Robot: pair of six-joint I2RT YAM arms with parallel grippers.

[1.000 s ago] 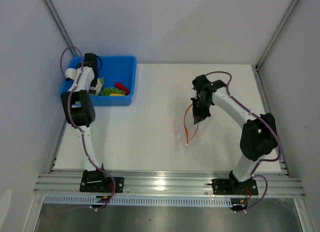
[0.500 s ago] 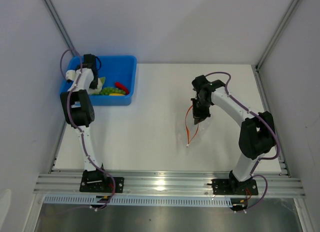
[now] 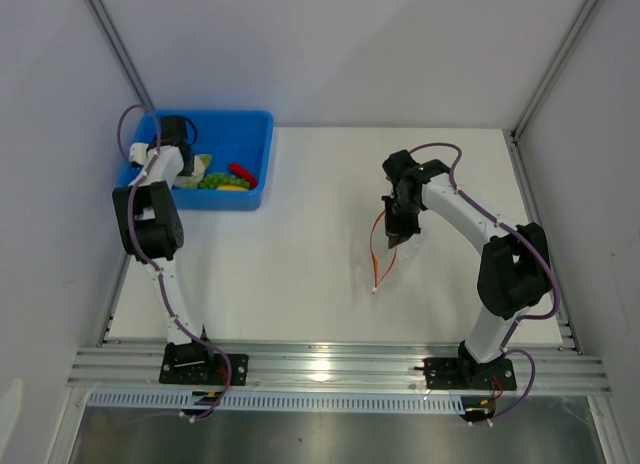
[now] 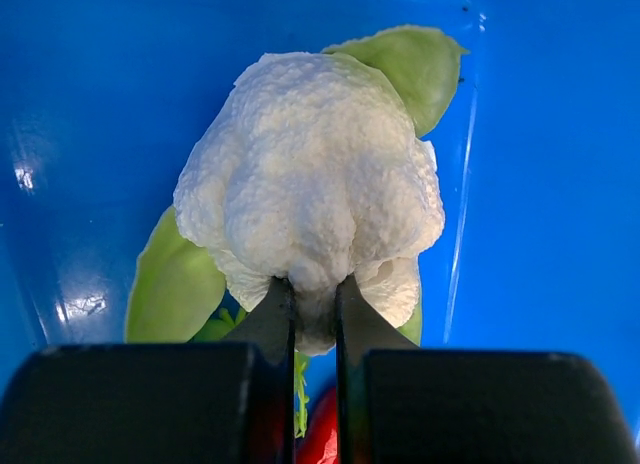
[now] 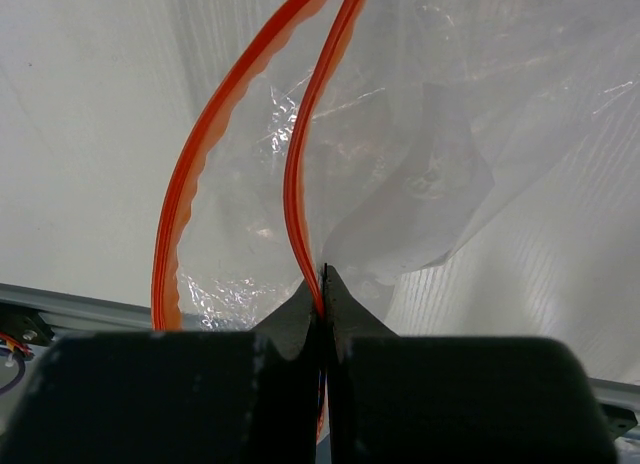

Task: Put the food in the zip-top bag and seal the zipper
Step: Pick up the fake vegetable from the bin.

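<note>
Cauliflower [image 4: 315,194] is pinched at its 6 o'clock edge by the left gripper [image 4: 313,309], whose jaws are clamped on it. Green leaves show at 1 and 8 o'clock. It rests in the blue bin [image 3: 255,119] in the 10 o'clock corner of the table [image 3: 300,274]. Since a second ago the left arm's elbow has swung slightly toward 9 o'clock, and the wrist has gone with it. The cauliflower itself has hardly shifted.

The grape bunch [image 3: 213,181], red chili [image 3: 243,171] and yellow piece [image 3: 236,188] lie in the bin at 3 o'clock of the cauliflower, where they were.

The right gripper [image 5: 322,284] is closed tight on one strip of the zipper [image 5: 305,134]. The other strip bows away toward 9 o'clock, so the mouth of the zip-top bag [image 5: 430,134] gapes. The bag lies just toward 3 o'clock of the table's middle. Right arm and bag look unchanged.
</note>
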